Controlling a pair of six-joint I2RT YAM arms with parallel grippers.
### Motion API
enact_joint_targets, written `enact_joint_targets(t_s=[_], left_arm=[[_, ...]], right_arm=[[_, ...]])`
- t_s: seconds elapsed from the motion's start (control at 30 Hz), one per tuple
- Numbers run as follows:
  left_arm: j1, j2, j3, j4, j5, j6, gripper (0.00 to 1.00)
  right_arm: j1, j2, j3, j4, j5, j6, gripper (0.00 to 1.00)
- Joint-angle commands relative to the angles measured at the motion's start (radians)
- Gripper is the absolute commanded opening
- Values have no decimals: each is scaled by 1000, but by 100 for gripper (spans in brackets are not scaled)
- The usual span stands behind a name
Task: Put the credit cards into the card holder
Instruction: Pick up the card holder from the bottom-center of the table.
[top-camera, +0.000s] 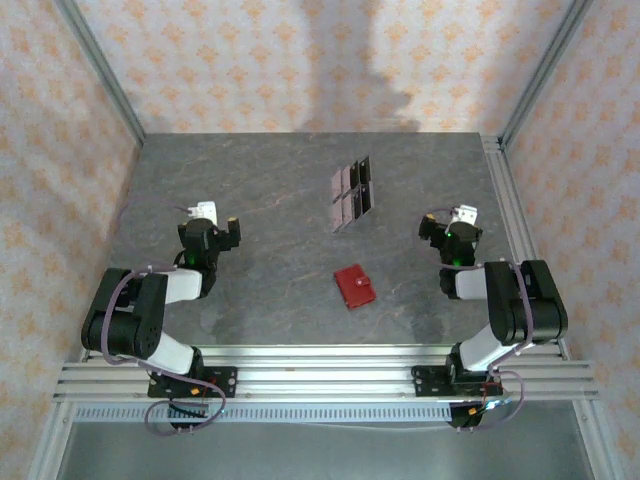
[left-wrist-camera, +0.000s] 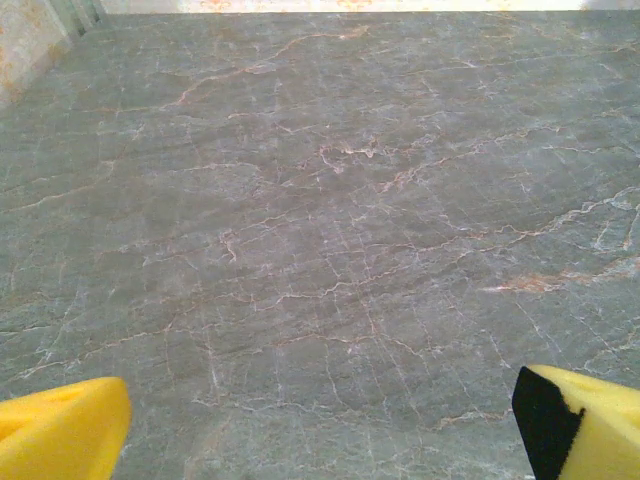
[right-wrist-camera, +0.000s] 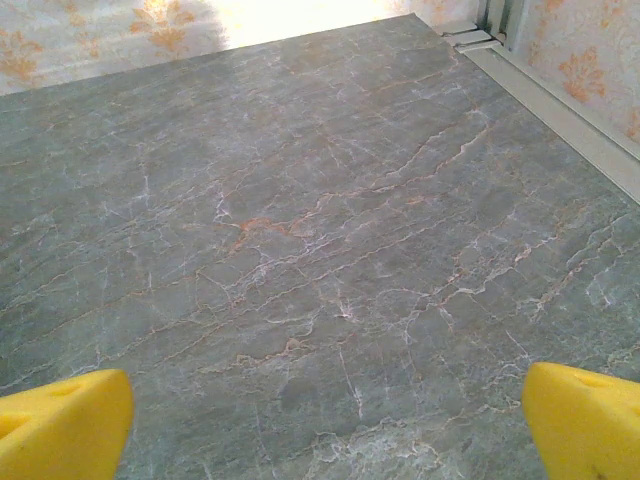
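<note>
Left arm at the near-left corner of the desk. Left gripper faces the far edge with its jaws wide apart and nothing between them; in its wrist view, the gripper has two yellow pads at the lower corners with bare desk between. Cards: one cluster just right of the desk's middle, in the far half. I count roughly eight small rectangles, four pale and four dark on the right side; the exact number is hard to tell. The cluster's long axis runs near to far, leaning slightly right toward the far edge. Wallet: one, red, closed, lying flat nearer the near edge than the cards and apart from them. It is turned so a corner points at the near edge; it is oblong, with its long axis running near to far, leaning left toward the far edge. Right arm at the near-right corner. Right gripper faces the far edge, also spread wide and empty. Desk surface: grey stone pattern with pale and rust veins. Walls: cream paper with orange floral print, with metal frame posts at the corners. Metal rails run along the near edge.
</note>
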Motion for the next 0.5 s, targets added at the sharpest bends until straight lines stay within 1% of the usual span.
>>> enact_joint_targets(t_s=[0.0,0.2,0.3,0.47], left_arm=[[9,-3,14,4,11,14,100],[8,-2,15,2,11,13,100],[9,-1,18,-3,9,13,100],[8,0,18,-3,10,12,100]], right_arm=[[0,-6,3,15,-17,-9,99],[0,-6,4,16,-18,-9,99],[0,-5,7,10,21,7,99],[-4,-2,14,1,20,12,99]])
